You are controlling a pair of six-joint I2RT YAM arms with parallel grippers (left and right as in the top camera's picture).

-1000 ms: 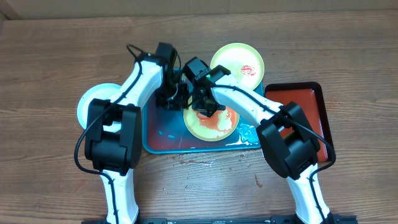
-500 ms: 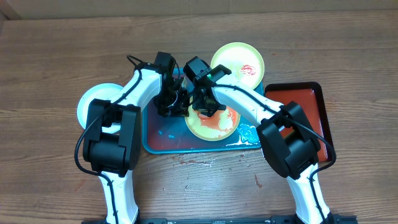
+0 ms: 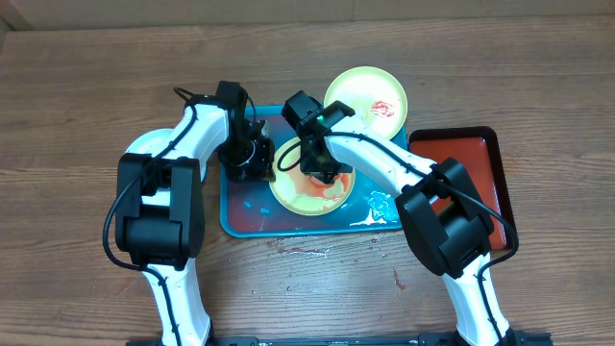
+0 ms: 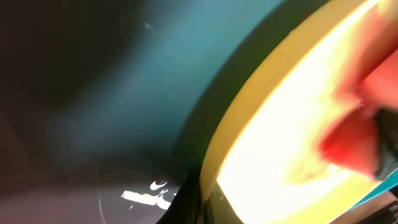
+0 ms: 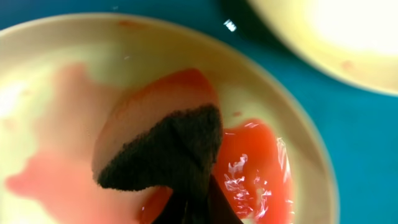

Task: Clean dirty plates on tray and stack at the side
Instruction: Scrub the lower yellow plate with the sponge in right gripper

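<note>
**Overhead.** The teal tray [image 3: 240, 207] lies mid-bench [image 3: 86, 86], its inside wet and streaked. A yellow-green plate with red sauce, the sauced plate [image 3: 303, 197], sits inside the tray near its centre. The left arm [image 3: 192, 135] reaches in from 9 o'clock, and the left jaws are at the plate's 9–10 o'clock rim, closed on it. I cannot tell whether that rim is lifted off the tray. The right arm [image 3: 375, 159] comes in from 3 o'clock, with the right jaws low over the plate's 12 o'clock half. The second plate [image 3: 367, 96], also yellow-green with a small red smear, is at the tray's 1 o'clock and overlaps the far right corner. The blue-rimmed plate [image 3: 135, 159] rests on the bench at the tray's 9 o'clock, off the tray and partly under the left arm. The dark red tray [image 3: 480, 159] stands at 3 o'clock, just beside the teal one. A wet, shiny patch shows in the tray's 4 o'clock corner.

**Left wrist.** Very close and blurred. The plate's yellow-green rim [image 4: 249, 118] arcs over the teal tray floor [image 4: 155, 81] and runs down into the dark jaw tips at 6 o'clock — narrow, pinching the rim.

**Right wrist.** The right jaws are closed on a dark pad [image 5: 168, 155], which is pressed onto the plate among red sauce. The second plate's edge [image 5: 336, 37] shows at 1 o'clock, with teal tray between the two plates.
</note>
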